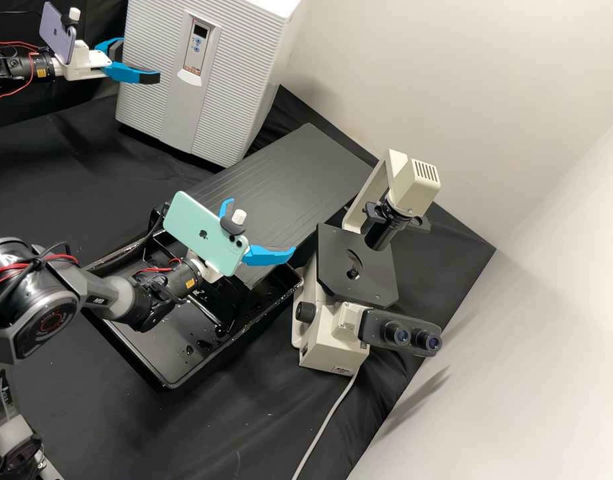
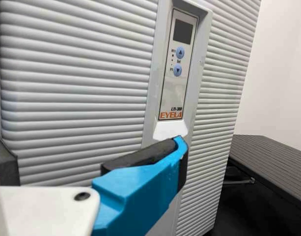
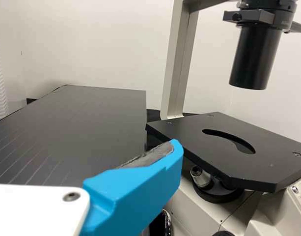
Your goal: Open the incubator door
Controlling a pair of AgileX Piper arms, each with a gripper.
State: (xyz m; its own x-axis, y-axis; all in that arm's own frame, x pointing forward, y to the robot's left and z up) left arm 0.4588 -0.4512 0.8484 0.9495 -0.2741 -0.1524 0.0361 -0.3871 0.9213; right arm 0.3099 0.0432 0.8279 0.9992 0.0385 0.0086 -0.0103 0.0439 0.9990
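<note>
The incubator (image 1: 236,80), a pale grey box with a ribbed door, stands at the back left in the high view, shut. Its control panel (image 2: 177,73) and the pale handle tab (image 2: 169,130) beneath show in the left wrist view. My left gripper (image 1: 141,59) is open before the door's left part, with nothing between its fingers. In its wrist view the left gripper (image 2: 94,155) has one blue finger (image 2: 140,194) overlapping the strip just below the tab; contact cannot be told. My right gripper (image 1: 262,227), also open and empty, is above the black tray; the right gripper (image 3: 86,157) shows one finger.
A black tray (image 1: 170,383) lies under the right arm, beside a dark grooved board (image 1: 300,167). The microscope (image 1: 333,333) stands right of them, its stage (image 3: 229,147) close to the right gripper's finger. A pale wall (image 1: 453,80) rises behind.
</note>
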